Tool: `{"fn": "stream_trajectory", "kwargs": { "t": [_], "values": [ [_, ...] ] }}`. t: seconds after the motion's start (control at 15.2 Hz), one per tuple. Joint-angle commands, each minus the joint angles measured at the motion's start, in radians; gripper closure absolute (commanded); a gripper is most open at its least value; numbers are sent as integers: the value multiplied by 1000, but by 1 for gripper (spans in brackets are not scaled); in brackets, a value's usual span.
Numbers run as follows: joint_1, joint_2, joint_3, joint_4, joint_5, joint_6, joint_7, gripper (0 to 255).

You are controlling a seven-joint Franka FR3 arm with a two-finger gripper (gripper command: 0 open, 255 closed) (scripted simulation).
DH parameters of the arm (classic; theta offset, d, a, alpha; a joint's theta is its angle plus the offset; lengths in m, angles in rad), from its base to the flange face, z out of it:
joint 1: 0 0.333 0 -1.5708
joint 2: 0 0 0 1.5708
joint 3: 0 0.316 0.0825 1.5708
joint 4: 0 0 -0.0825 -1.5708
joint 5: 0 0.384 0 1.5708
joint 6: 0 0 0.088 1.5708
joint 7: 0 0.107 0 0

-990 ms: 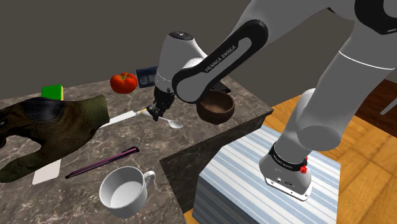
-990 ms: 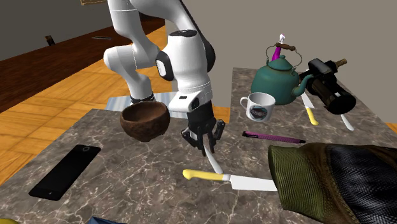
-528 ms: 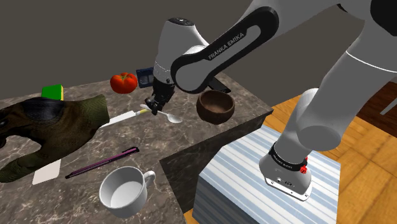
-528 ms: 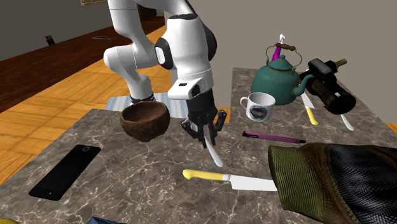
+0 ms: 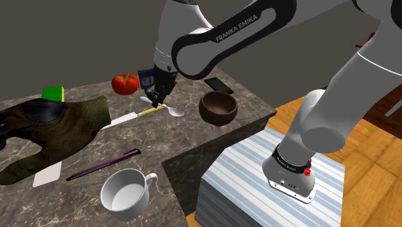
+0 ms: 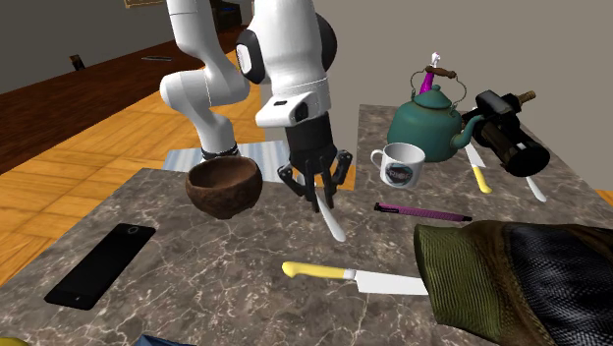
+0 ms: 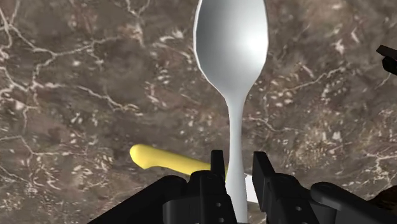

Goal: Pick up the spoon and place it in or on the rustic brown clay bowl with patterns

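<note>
A pale spoon is clasped by the middle of its handle between the two black fingers of the gripper. The fingers are drawn in narrow against the thin stem. The spoon is held roughly level with its bowl out to the side, toward the robot's base, and it appears to be held clear of the dark marbled counter. This grip leaves the whole eating end free, so it can be lowered into a vessel.

The brown bowl is seen near the gripper on the second exterior view's left, apart from the spoon and with nothing in it. The carry is judged to be under way, with the placing not yet done. A short sideways move and a descent over the rim are called for, with the spoon kept above the bowl's wall.

A yellow-handled knife is left lying on the counter below the raised spoon, untouched. Farther off are a printed mug, a teal kettle, a purple pen and a black phone. None of them is set between the spoon and the bowl.
</note>
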Motion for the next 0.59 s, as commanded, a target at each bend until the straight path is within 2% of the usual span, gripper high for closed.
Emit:
{"fn": "stream_trajectory", "kwargs": {
  "t": [0.0, 0.53],
  "values": [
    [1, -16, -2, 10, 3, -26, -1, 255],
    [0, -63, -10, 76, 8, -139, -3, 255]
  ]
}}
